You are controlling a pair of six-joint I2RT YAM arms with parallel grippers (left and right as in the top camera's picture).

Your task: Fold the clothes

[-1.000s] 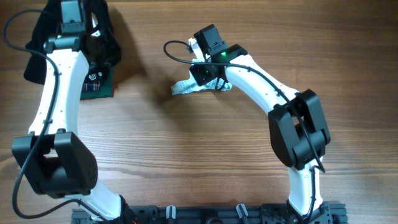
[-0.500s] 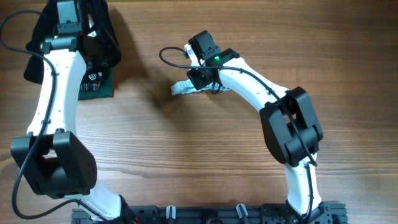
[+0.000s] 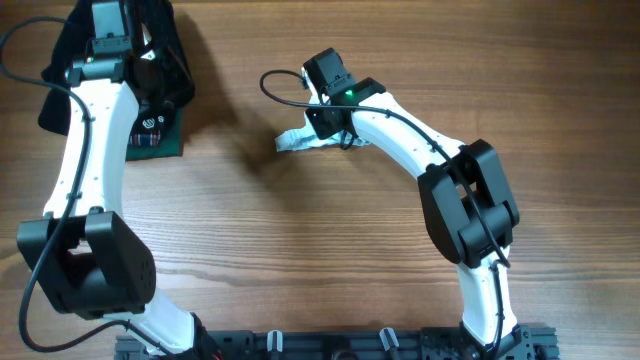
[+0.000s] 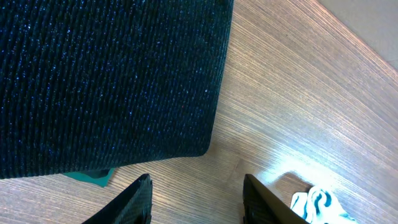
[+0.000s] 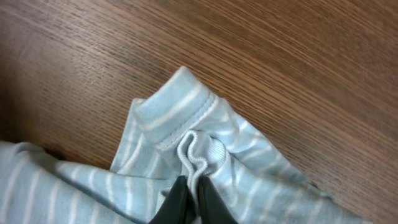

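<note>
The clothes (image 5: 155, 180), one small pale blue-white striped garment, are caught by the right pincer (image 5: 191, 198), whose fingers are pressed together on a thin ruffle of ribbed hem (image 5: 198, 149) just below a flat banded edge. The bite looks shallow, taking an edge rather than a full fold, so I judge the pull should stay low and slow, drawing the fabric outward along the desk (image 3: 300, 240) to spread it flat before any fold is made. A quick lift could let the thin cloth slip free. Around the grip the garment lies crumpled, most of it bunched to the left, at the far middle of the desk. Well apart, at the far left, the left pincer (image 4: 196, 199) hangs with its fingers apart and nothing between them, over the edge of the black knit garment (image 4: 106, 81), beside the dark green garment (image 3: 155, 140). Pinning the opposite side would probably help.
</note>
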